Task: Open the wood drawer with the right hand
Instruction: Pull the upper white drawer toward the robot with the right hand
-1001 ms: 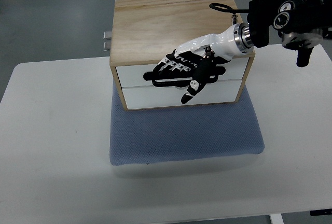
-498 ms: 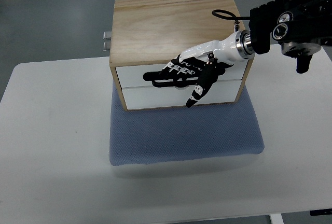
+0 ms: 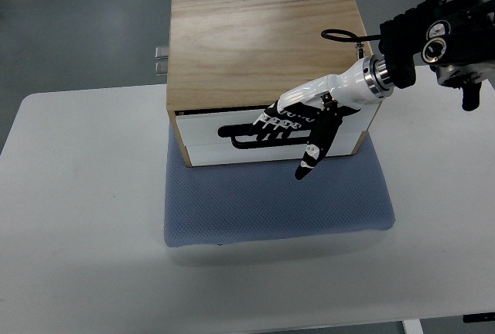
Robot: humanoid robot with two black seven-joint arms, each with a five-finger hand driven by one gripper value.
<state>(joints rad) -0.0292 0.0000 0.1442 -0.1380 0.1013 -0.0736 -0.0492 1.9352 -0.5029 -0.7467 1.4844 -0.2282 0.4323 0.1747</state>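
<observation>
Wood drawer [image 3: 267,121] just starting to slide out under our right hand [image 3: 298,121].

We see the pale wooden box [image 3: 263,44] standing on a blue mat [image 3: 271,202] at the middle of the white bench [image 3: 77,233], its two white drawer fronts facing the near side. Our right arm comes in from the far right, and the hand lies across the upper front with its fingers [image 3: 271,120] curled over the black handle [image 3: 240,130], while the thumb points down toward the mat. A thin dark gap shows along the top of that front, so we judge the drawer to be barely open and the pull under way. Next we need a straight draw toward the near side, keeping the fingers hooked so the handle does not slip free and the box does not slide on the mat.
</observation>
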